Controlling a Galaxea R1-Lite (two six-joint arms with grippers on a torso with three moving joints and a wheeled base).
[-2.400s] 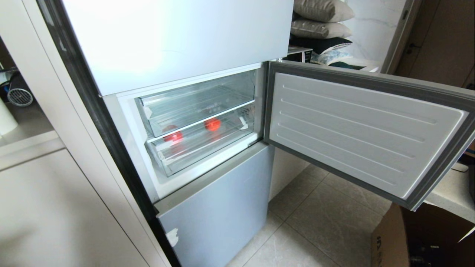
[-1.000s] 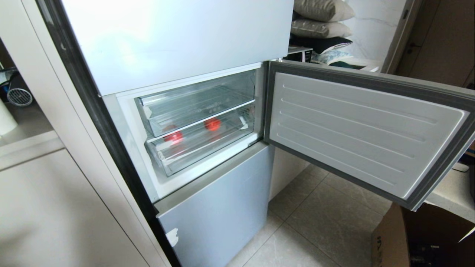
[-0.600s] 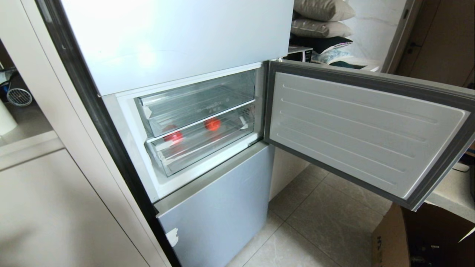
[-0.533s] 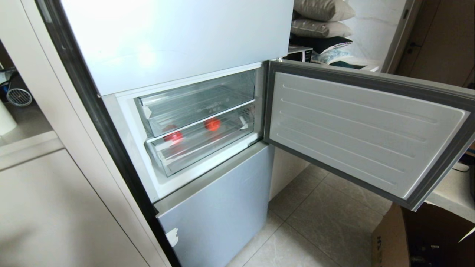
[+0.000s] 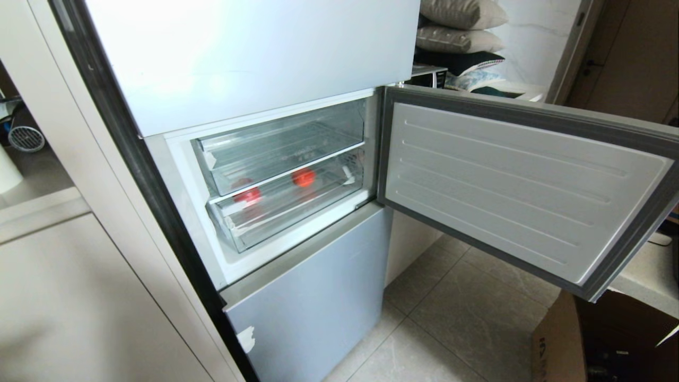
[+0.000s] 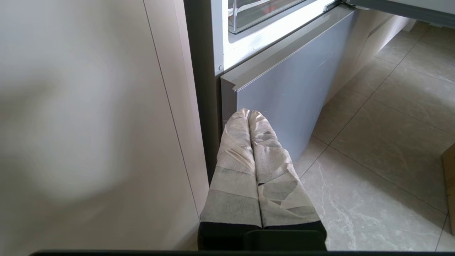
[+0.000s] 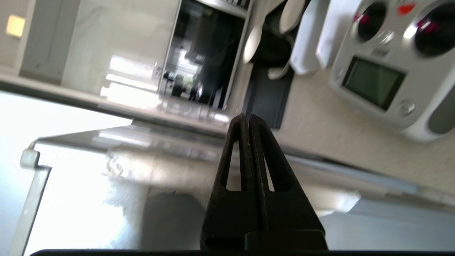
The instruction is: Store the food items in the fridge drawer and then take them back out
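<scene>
Two red-orange food items (image 5: 247, 195) (image 5: 304, 178) lie inside the fridge drawer (image 5: 286, 212), the lower of two clear bins in the open middle compartment. The drawer is pushed in. Neither gripper shows in the head view. My left gripper (image 6: 248, 112), with tape-wrapped fingers, is shut and empty, low in front of the fridge's grey bottom door (image 6: 291, 81). The drawer's front corner (image 6: 249, 21) shows above it. My right gripper (image 7: 245, 116) is shut on nothing and points at a beige counter beyond a shiny grey panel.
The compartment door (image 5: 509, 196) stands swung open to the right over the tiled floor (image 5: 467, 318). An open cardboard box (image 5: 599, 339) sits at the lower right. An upper clear bin (image 5: 281, 140) with faint lettering is above the drawer. A white appliance (image 7: 376, 78) with a screen sits on the counter.
</scene>
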